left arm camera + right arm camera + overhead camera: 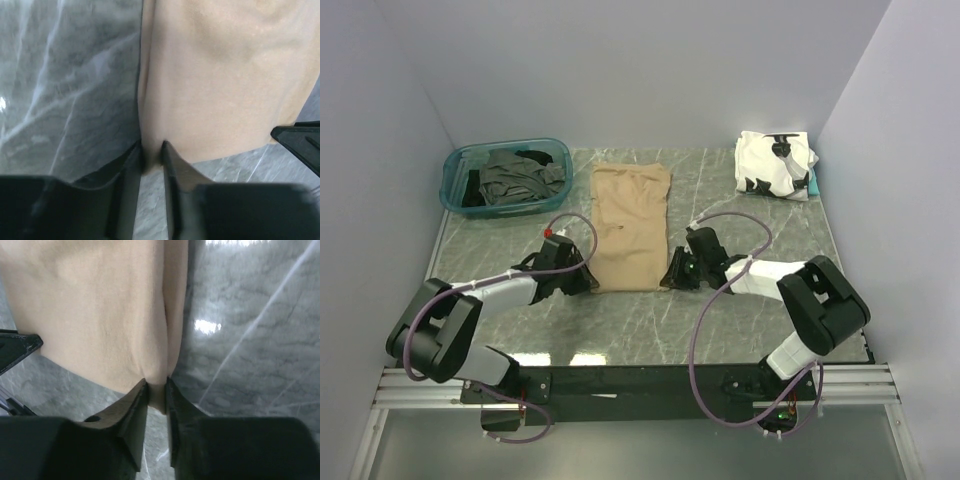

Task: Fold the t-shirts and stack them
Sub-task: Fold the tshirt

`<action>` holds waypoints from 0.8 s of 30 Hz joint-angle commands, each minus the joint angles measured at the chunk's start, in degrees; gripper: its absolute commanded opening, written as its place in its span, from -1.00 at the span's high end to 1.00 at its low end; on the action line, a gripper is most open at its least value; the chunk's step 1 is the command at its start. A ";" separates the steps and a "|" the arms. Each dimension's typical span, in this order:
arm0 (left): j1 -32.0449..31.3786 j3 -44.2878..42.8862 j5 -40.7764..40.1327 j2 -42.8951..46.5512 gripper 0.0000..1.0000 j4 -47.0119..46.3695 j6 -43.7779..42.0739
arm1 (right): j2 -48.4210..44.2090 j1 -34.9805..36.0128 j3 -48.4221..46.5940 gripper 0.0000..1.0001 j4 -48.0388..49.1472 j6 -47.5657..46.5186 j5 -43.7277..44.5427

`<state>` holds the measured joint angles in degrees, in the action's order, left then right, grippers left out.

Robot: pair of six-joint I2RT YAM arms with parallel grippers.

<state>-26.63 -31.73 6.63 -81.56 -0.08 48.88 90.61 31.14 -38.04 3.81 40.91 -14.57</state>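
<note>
The tan t-shirt lies folded into a long strip in the middle of the table. My left gripper is at its near left corner, and in the left wrist view the left gripper pinches that corner of the tan t-shirt. My right gripper is at the near right corner. In the right wrist view the right gripper holds a fold of the tan t-shirt between narrow jaws. A folded white t-shirt with black patches rests at the back right.
A teal bin at the back left holds crumpled dark grey and black t-shirts. A teal object peeks out beside the white t-shirt. Grey walls close in on the left, back and right. The table is grey marble.
</note>
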 commanded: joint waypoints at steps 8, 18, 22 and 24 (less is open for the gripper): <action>-3.34 6.59 0.22 2.45 0.99 7.55 1.82 | -2.89 4.19 4.55 0.76 -4.34 0.67 1.29; -11.24 10.27 -4.52 17.18 0.99 19.75 8.59 | -19.20 12.01 10.16 1.00 -14.44 5.66 7.27; -15.98 12.65 -5.49 29.15 0.99 27.39 13.16 | -30.47 15.34 13.34 1.00 -22.43 9.97 9.12; -18.09 13.35 -5.49 36.77 0.99 29.96 14.83 | -36.86 16.85 14.48 1.00 -25.87 12.17 7.81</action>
<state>-42.50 -19.46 3.60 -52.49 20.18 59.88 61.12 46.24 -24.99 -13.19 48.66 -9.02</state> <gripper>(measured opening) 0.029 0.096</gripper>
